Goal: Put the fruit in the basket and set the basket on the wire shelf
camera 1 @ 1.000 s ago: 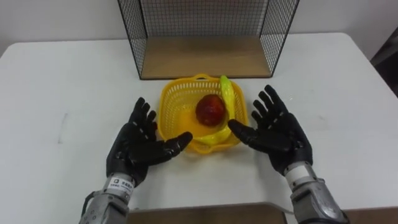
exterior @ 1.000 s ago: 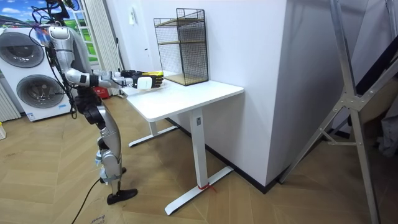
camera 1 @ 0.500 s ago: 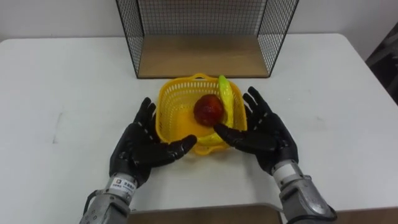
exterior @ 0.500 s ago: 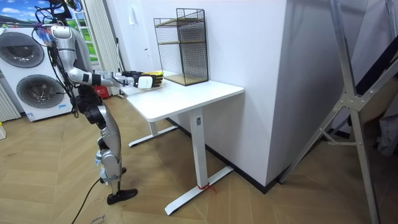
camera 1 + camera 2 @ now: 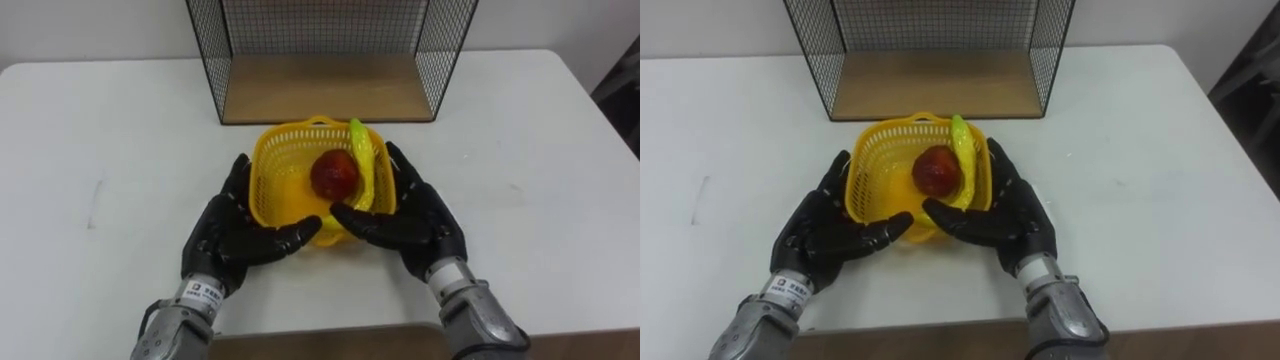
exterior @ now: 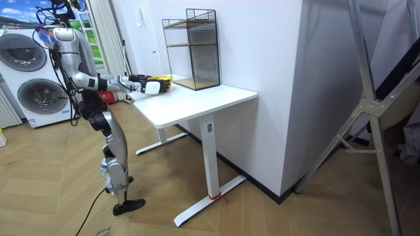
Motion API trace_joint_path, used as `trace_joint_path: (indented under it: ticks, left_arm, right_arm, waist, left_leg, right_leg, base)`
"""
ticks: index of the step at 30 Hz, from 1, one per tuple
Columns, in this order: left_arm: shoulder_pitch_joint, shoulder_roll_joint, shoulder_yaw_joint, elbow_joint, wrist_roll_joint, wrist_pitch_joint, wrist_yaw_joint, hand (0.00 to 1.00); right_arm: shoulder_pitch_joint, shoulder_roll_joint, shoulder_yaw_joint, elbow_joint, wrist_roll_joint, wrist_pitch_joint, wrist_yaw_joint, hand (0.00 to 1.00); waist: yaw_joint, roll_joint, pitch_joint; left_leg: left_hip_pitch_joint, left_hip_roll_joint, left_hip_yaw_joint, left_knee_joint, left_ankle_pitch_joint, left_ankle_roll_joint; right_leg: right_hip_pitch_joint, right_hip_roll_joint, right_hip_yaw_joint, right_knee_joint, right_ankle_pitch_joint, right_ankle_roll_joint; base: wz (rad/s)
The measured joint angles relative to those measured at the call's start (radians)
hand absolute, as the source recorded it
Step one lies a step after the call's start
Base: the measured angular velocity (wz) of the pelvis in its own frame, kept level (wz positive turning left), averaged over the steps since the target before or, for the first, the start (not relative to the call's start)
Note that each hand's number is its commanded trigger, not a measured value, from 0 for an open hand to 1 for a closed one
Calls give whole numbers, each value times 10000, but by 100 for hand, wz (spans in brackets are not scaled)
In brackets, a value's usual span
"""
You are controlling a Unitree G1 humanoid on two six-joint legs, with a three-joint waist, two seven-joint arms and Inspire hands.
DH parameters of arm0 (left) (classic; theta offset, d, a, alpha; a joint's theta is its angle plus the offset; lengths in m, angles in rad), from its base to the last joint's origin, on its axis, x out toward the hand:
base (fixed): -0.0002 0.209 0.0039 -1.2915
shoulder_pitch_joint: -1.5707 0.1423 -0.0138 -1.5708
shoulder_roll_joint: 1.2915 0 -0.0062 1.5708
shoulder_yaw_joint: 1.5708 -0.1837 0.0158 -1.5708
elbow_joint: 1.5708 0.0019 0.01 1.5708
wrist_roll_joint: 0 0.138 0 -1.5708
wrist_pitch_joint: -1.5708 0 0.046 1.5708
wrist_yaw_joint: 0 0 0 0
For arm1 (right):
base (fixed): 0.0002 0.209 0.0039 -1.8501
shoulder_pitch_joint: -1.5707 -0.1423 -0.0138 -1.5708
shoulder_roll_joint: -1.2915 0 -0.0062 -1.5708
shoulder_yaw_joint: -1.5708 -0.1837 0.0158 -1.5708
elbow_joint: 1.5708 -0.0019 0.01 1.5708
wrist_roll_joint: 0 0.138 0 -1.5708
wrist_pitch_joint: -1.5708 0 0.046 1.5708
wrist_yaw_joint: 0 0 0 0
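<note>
Yellow basket stands on the white table, just in front of the wire shelf and apart from its wooden floor. Contents: one red round fruit near the middle, and one yellow-green banana lying along the basket's right wall, its tip above the far rim. Both pieces are inside the basket. Left hand lies against the basket's left side, fingers straight and spread along the wall, thumb reaching toward the near rim; it is released, clasping nothing. Right hand is placed likewise against the right side, fingers extended beside the wall, thumb laid across the near rim below the banana; also released. The basket sits between the two palms, its base on the table. In the room view the robot stands upright at the table's end on the room view's left, both arms stretched forward over the tabletop, two washing machines behind it.
</note>
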Motion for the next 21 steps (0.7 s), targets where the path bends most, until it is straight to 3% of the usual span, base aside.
trace_joint_path:
  ticks: [9,15,21]
  left_arm:
    - [-1,-77,-52,1,371,-13,1,0]
    - [-55,-111,-77,-18,378,-17,10,0]
    - [-367,-157,-81,-34,378,-48,115,0]
  right_arm:
    - [-3,8,63,70,2,-72,-11,0]
    - [-174,59,138,478,197,-302,-14,0]
    - [-382,215,136,736,38,-395,-246,0]
  waist:
    - [7,-26,-10]
    - [8,-175,-109]
    - [-14,-197,-117]
  left_leg:
    - [6,0,24,30,1,0]
    - [-116,6,56,96,1,1]
    - [-196,10,65,116,1,2]
  right_leg:
    - [-6,0,17,12,0,0]
    - [-145,-6,63,96,0,0]
    - [-168,-11,54,129,5,-8]
  base:
    - [0]
    - [-1]
    - [0]
